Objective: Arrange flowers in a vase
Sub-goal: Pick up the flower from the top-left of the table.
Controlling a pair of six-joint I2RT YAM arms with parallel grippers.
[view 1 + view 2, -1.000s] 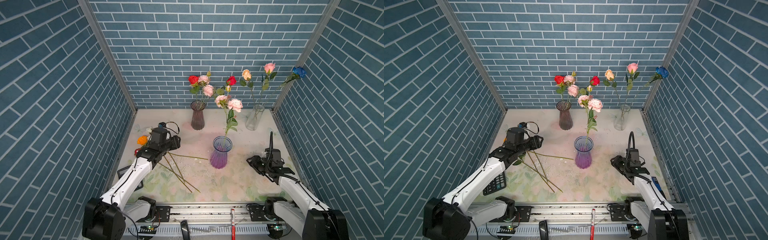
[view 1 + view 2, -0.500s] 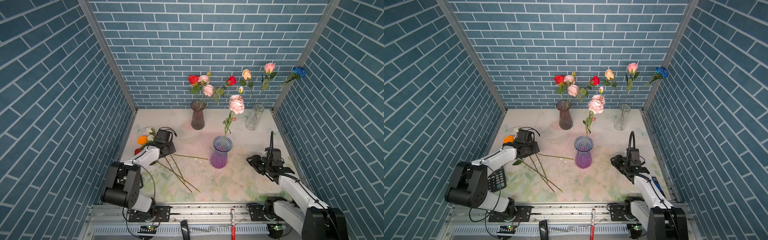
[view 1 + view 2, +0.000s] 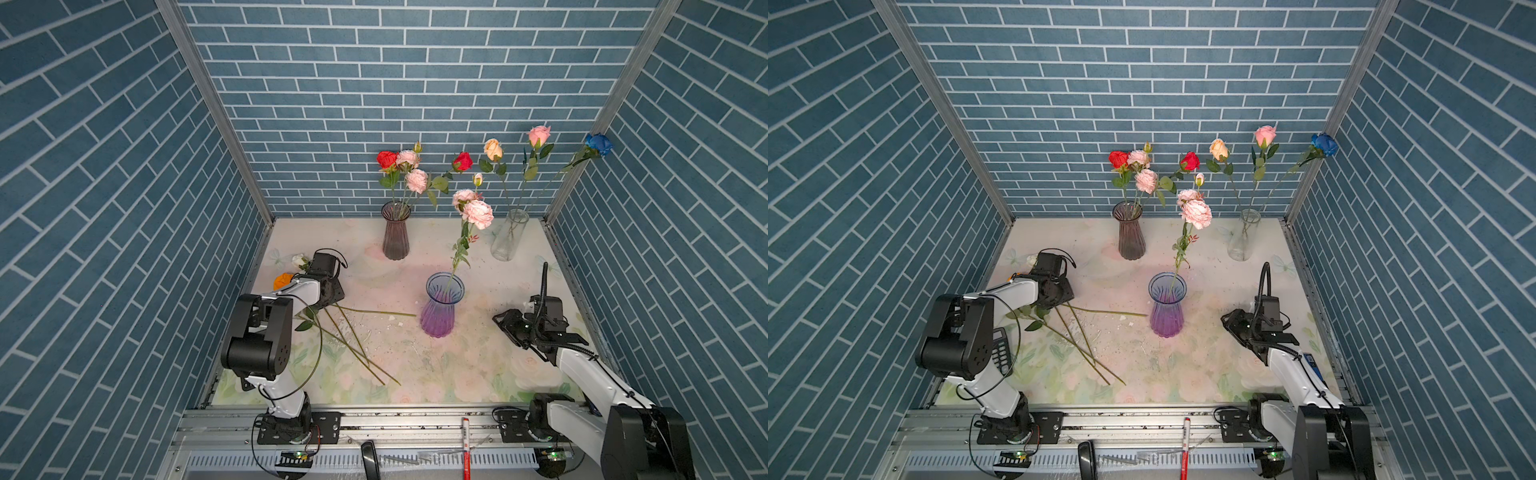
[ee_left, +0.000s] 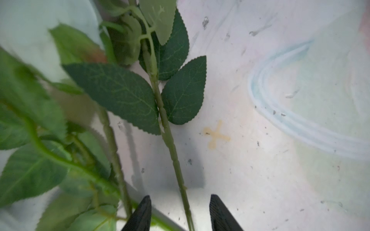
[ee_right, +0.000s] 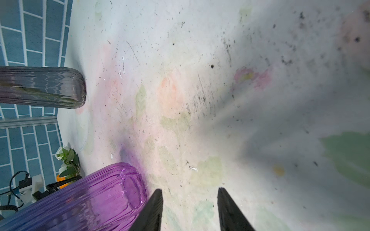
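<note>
Left of the purple vase [image 3: 438, 320], the loose flowers [image 3: 374, 311] lie on the counter [image 3: 478, 353], and the left pincer [image 4: 180, 197] is spread astride one green stem [image 4: 170, 140] with a gap either side. One pink flower [image 3: 478, 214] stands in that vase; the right pincer [image 5: 189, 190] sits just right of it, spread and empty

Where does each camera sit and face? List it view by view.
Top views: high at the front, looking down at the floral-print table; left arm and right arm show.
Left wrist: on the left arm, looking past the left claw at leafy green flower stems.
Right wrist: on the right arm, facing past the right claw toward the purple ribbed glass vase.
Shared: both top views show that vase too.
</note>
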